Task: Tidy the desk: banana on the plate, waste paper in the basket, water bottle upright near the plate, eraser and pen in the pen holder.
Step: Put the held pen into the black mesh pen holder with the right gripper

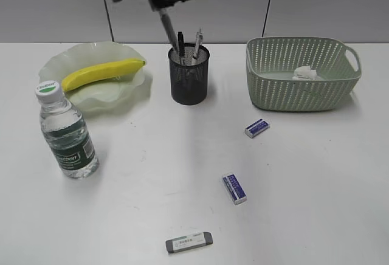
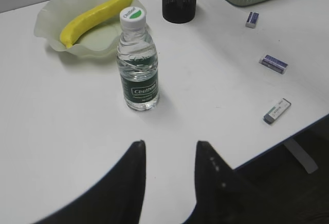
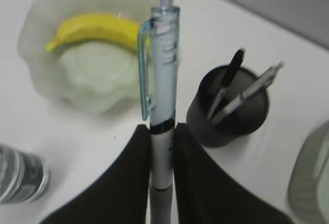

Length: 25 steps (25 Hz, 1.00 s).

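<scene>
Banana (image 1: 103, 70) plated, paper (image 1: 303, 72) basketed, bottle (image 1: 65, 132) upright; right claw (image 3: 162, 154) clamps pen (image 3: 163, 75) (left claw (image 2: 169, 154) apart, empty); three erasers (image 1: 234, 188) remain on table (image 1: 316, 180).

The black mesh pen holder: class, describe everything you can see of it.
The black metal mesh pen holder is a small cylindrical cup, see-through weave, standing upright on the white desk between plate and basket. Two pens lean inside it. A third, light blue pen hangs above its rim, clamped in the right gripper.
</scene>
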{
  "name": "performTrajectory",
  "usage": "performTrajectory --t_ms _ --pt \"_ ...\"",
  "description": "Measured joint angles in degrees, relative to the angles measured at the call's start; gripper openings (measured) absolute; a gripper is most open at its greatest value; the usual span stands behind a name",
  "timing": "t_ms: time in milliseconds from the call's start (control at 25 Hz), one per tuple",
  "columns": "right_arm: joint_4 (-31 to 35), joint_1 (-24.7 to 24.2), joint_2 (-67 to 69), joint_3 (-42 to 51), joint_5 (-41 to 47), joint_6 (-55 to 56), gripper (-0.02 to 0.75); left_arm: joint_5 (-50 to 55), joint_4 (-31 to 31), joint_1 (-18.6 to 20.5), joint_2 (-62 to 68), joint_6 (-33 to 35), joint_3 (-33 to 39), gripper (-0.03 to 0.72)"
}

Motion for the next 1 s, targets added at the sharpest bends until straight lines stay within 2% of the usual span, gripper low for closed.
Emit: performTrajectory --t_ms 160,280,400,520,680,1000 --pt "-12.1 -2.2 -2.5 9.5 -12.9 13.5 0.110 0.0 -0.1 0.0 0.0 0.0 0.0 0.244" --pt "-17.9 -7.3 -2.1 17.4 -29.0 22.8 0.110 0.0 0.0 0.0 0.0 0.0 0.0 0.244" --pt "-19.8 -12.3 -0.6 20.8 -41.9 25.9 0.110 0.0 0.0 0.0 0.0 0.0 0.0 0.244" --pt "-20.3 -15.6 1.9 21.0 -47.7 25.2 0.109 0.0 0.0 0.0 0.0 0.0 0.0 0.244" --pt "-20.0 -17.1 5.6 20.8 -54.5 19.7 0.109 0.0 0.0 0.0 0.0 0.0 0.0 0.244" --pt "-16.9 -17.1 11.9 17.3 -56.4 10.2 0.109 0.0 0.0 0.0 0.0 0.0 0.0 0.244"
